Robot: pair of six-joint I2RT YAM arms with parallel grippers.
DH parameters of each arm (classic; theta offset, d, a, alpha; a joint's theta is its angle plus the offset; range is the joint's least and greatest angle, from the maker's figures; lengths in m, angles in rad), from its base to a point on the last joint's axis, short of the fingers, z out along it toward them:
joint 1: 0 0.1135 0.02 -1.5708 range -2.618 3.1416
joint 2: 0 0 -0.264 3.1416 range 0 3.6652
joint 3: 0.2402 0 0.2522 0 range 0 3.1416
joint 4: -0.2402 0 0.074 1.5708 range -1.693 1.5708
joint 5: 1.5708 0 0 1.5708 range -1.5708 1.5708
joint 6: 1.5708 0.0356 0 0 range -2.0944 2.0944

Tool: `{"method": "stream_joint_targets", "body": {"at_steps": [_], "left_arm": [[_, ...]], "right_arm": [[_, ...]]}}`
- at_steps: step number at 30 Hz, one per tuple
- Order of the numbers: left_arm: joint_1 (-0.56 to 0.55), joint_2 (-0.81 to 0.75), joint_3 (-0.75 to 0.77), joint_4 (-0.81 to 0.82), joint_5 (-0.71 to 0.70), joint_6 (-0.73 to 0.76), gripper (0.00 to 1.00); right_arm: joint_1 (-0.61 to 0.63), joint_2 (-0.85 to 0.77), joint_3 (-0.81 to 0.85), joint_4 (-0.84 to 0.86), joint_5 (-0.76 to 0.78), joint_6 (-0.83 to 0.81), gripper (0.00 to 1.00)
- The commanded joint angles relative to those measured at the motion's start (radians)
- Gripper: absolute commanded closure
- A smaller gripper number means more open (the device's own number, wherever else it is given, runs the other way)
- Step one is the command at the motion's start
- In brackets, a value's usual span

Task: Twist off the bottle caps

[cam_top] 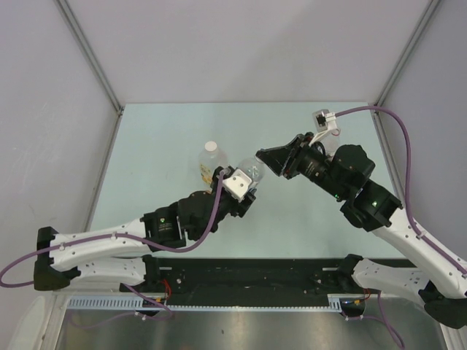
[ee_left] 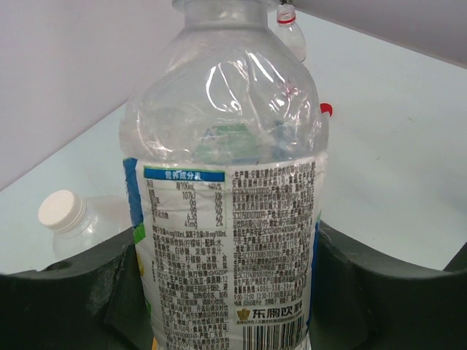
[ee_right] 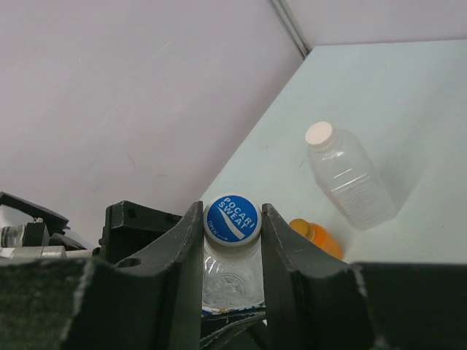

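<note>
Over pale table (cam_top: pixel 160 131), frame centre, pinching blue cap (ee_right: pixel 232 220) with right gripper (ee_right: pixel 232 211), clasping bottle (ee_left: pixel 226 204) with left gripper (ee_left: pixel 228 255); could slip through soft bottle twisting

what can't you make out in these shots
- Left wrist view: the top edge cuts off the top of the clear plastic labelled bottle; its cap is unseen.
- Top view: the right pincer covers the round blue plastic cap.
- Right wrist view: the pincer hides part of the orange object.

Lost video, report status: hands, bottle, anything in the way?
Left hand shut on bottle body. Right hand shut on blue cap, cap on. White-capped bottle nearby, clear of the cap.
</note>
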Motion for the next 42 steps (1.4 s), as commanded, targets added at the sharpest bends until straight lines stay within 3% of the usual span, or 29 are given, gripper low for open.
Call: {"method": "stream_joint_targets", "body": {"at_steps": [1,4,5,8,9,12,14,15,19,22,31,38,42], "left_arm": [[-0.009,-0.059,0.004,0.032,0.126,0.001,1.0],[0.002,-0.131,-0.007,0.032,0.342,-0.025,1.0],[0.012,-0.152,-0.008,0.03,0.518,-0.039,1.0],[0.097,-0.203,0.01,0.019,0.799,-0.135,1.0],[0.15,-0.206,0.019,0.019,0.958,-0.162,1.0],[0.227,-0.211,0.039,0.055,1.21,-0.244,1.0],[0.253,-0.202,0.035,0.136,1.308,-0.312,1.0],[0.282,-0.191,0.035,0.166,1.431,-0.341,1.0],[0.331,-0.097,0.039,0.437,1.706,-0.601,1.0],[0.335,-0.024,0.042,0.623,1.794,-0.758,1.0],[0.336,0.093,0.016,1.068,1.843,-1.066,1.0],[0.339,0.115,0.018,1.067,1.868,-1.072,1.0],[0.358,0.099,0.018,0.95,1.874,-0.983,1.0]], "right_arm": [[0.006,-0.019,0.022,0.02,-0.139,-0.084,1.0],[0.004,-0.038,0.022,0.018,-0.289,-0.171,1.0],[0.004,-0.046,0.022,0.008,-0.334,-0.218,1.0],[0.003,-0.083,0.022,-0.006,-0.536,-0.285,1.0],[0.004,-0.098,0.02,-0.005,-0.638,-0.309,1.0],[0.003,-0.118,0.022,0.012,-0.768,-0.325,1.0],[0.003,-0.123,0.022,0.02,-0.811,-0.332,1.0],[0.003,-0.123,0.023,0.027,-0.869,-0.332,1.0],[0.003,-0.13,0.022,0.048,-1.003,-0.343,1.0],[0.001,-0.149,0.022,0.054,-1.069,-0.36,1.0],[-0.01,-0.186,0.022,0.141,-1.244,-0.326,1.0],[-0.036,-0.189,0.022,0.178,-1.307,-0.28,1.0],[-0.055,-0.196,0.022,0.219,-1.314,-0.271,1.0]]}}
